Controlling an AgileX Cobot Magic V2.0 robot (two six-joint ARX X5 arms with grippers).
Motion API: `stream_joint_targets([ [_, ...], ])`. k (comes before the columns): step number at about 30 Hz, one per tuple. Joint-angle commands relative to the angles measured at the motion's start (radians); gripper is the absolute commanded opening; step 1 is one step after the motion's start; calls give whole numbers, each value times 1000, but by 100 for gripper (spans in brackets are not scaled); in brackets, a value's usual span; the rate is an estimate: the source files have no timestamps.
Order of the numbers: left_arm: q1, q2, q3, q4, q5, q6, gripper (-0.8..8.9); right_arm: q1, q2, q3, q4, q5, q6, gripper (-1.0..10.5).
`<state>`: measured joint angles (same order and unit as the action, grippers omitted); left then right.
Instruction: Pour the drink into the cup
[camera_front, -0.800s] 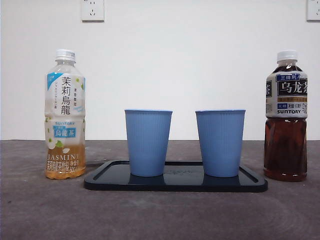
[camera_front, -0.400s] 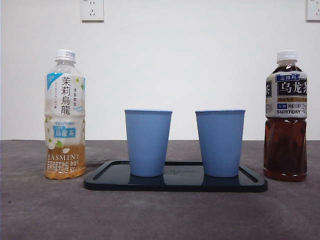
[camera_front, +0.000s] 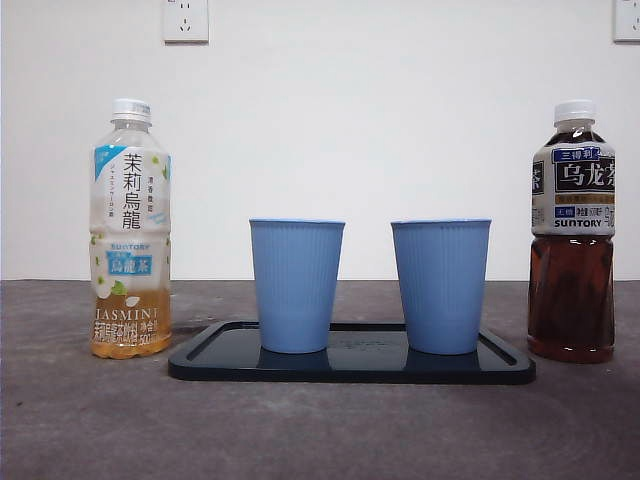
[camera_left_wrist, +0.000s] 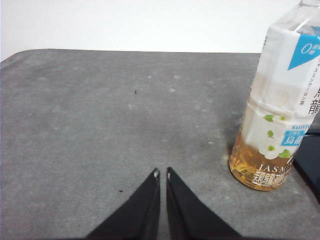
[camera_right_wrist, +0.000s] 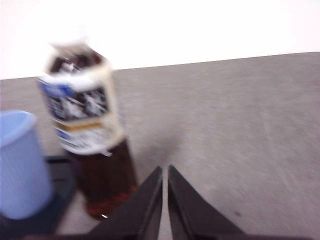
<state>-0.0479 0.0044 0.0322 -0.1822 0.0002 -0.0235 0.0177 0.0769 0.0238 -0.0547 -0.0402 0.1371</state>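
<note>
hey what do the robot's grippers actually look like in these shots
Each wrist view shows two plain black jaws, broad at the base and tapering to narrow tips: the left gripper has small pale glints at its tips, the right gripper looks matte. No cables, markings or arm links are visible, and the front view shows neither arm.

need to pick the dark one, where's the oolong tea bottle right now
In the front view the oolong tea bottle stands upright on the table at the far right, just off the black tray, nearest one blue cup.

Two cups (camera_front: 296, 285) (camera_front: 440, 285) stand side by side on a tray (camera_front: 350, 368) at mid-bench (camera_front: 320, 430). One bottle (camera_front: 129, 232) stands left of the tray, another bottle (camera_front: 572, 235) right.
</note>
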Motion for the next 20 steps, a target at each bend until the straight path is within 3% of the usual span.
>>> stream_joint_targets([
  [1,3,-1,-20,-6,-2,11,20,0,-24,-12,-43,61,-63,15],
  [5,3,-1,-20,-5,-2,11,20,0,-40,-12,-113,70,-154,15],
  [20,3,-1,-20,-5,-2,11,20,-1,-73,-11,-103,60,-161,15],
])
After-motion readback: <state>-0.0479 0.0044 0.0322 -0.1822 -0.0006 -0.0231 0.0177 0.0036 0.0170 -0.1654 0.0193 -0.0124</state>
